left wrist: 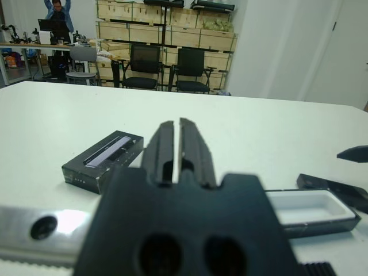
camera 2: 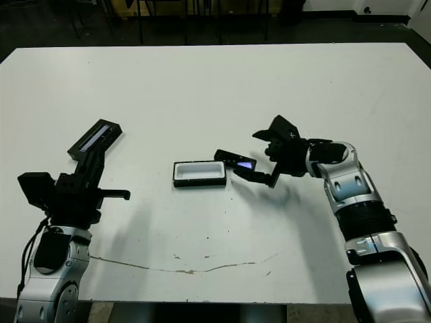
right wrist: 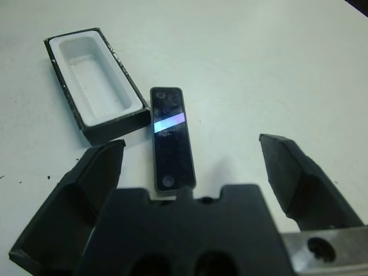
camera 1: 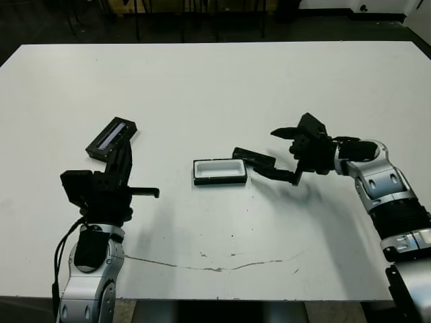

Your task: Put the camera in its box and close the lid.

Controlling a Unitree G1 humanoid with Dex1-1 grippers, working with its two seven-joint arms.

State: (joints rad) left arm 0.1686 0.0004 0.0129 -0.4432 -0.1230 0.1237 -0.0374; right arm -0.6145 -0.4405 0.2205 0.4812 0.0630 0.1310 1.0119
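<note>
Table (camera 1: 215, 87) holds 1 camera (right wrist: 171, 138) (flat), 1 box (camera 1: 219, 171), 1 lid (camera 1: 112, 137).

The box (camera 1: 219, 171) lies near the middle of the table (camera 1: 215, 87), with the camera (camera 1: 254, 159) just beside its right end, flat on the table. The lid (camera 1: 112, 137) lies well apart to the left and a little farther back. The right gripper (camera 1: 286, 153) is just right of the camera, and the left gripper (camera 1: 128, 161) sits in front of the lid.
</note>
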